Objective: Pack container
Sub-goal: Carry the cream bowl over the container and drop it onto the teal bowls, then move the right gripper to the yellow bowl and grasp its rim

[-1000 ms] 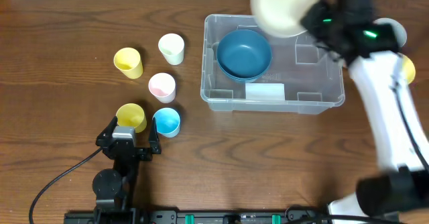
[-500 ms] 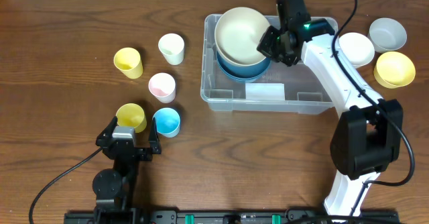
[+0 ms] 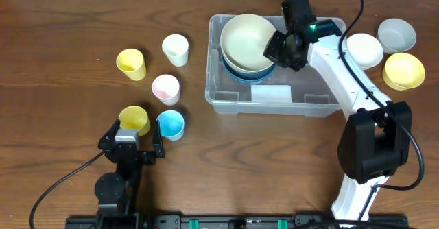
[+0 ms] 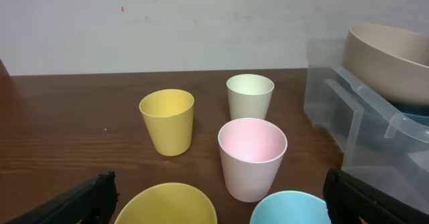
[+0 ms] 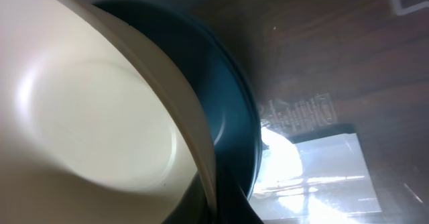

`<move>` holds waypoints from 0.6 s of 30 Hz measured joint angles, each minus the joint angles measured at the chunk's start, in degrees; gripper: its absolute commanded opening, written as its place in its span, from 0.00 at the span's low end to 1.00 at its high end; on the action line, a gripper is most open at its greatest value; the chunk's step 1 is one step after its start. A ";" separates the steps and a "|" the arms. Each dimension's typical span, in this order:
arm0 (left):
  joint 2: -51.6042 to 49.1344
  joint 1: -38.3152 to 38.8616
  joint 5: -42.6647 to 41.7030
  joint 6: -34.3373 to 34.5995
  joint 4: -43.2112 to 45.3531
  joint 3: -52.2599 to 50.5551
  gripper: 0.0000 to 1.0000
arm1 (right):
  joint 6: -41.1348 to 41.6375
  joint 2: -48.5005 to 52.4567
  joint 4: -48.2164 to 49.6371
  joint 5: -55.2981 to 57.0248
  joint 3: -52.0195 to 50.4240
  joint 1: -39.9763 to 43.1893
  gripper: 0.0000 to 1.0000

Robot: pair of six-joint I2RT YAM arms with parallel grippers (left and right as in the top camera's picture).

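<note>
- Container (image 3: 278, 100): clear bin on the desk (image 3: 62, 23), right of centre.
- Blue bowl (image 3: 233, 70): inside the container, at its left end.
- Cream bowl (image 3: 245, 38): over the blue bowl, offset toward the far wall.
- Right end effector (image 3: 276, 48): narrow, pinching the cream bowl's rim.
- Left end effector (image 3: 133, 138): wide, holding nothing, near the front edge. A yellow cup (image 3: 134, 119) and a blue cup (image 3: 170, 124) stand just ahead of it.
</note>
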State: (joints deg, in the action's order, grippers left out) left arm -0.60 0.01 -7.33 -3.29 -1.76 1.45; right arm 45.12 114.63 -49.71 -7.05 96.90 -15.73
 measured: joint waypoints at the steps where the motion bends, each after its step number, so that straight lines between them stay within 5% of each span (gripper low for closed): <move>1: 0.00 0.00 0.02 0.00 -0.02 0.00 0.98 | -0.11 0.00 0.00 0.09 0.00 0.00 0.13; 7: 0.00 0.00 0.00 0.00 0.00 0.00 0.98 | -0.57 0.00 0.04 0.46 0.00 0.00 0.69; 18: 0.00 0.00 0.00 0.00 0.00 0.00 0.98 | -6.62 0.00 -2.27 -1.11 3.74 0.00 0.87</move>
State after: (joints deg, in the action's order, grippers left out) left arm -0.60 0.01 -7.33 -3.29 -1.76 1.45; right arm 38.50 114.63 -51.99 -8.16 100.64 -15.73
